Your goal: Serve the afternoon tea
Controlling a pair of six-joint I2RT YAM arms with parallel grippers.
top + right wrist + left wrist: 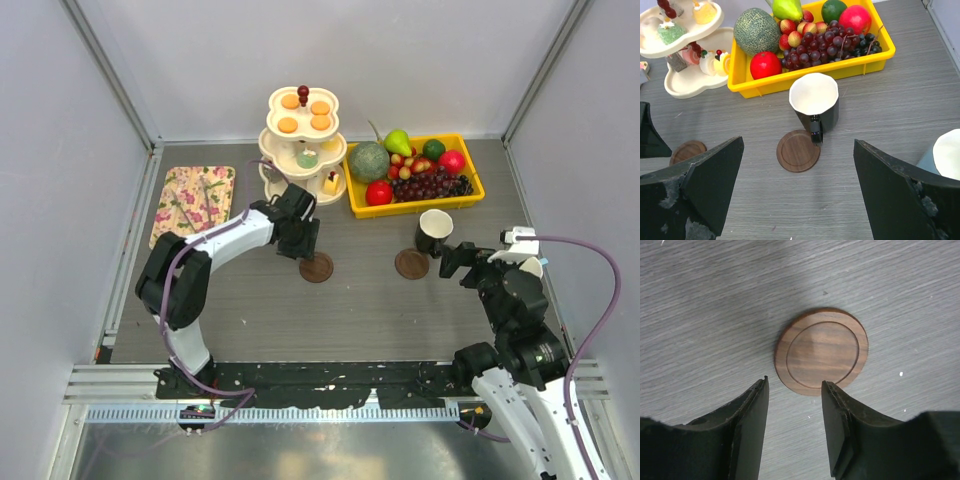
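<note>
A yellow fruit tray (pixel 840 70) and a tiered stand (pixel 685 89) of sweets (pixel 671 32) are seen behind the black mug (pixel 815 102). The mug stands beyond a wooden coaster (pixel 790 159), ahead of the wide-open, empty right gripper (pixel 798 145). The left gripper (pixel 793 395), parted and empty, is held over a second coaster (pixel 821 351).

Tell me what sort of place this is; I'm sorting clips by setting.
Most likely a lab test cell staged as a tea table: plain white enclosure walls, an aluminium mounting rail, and a tiered dessert stand beside a yellow fruit tray.
</note>
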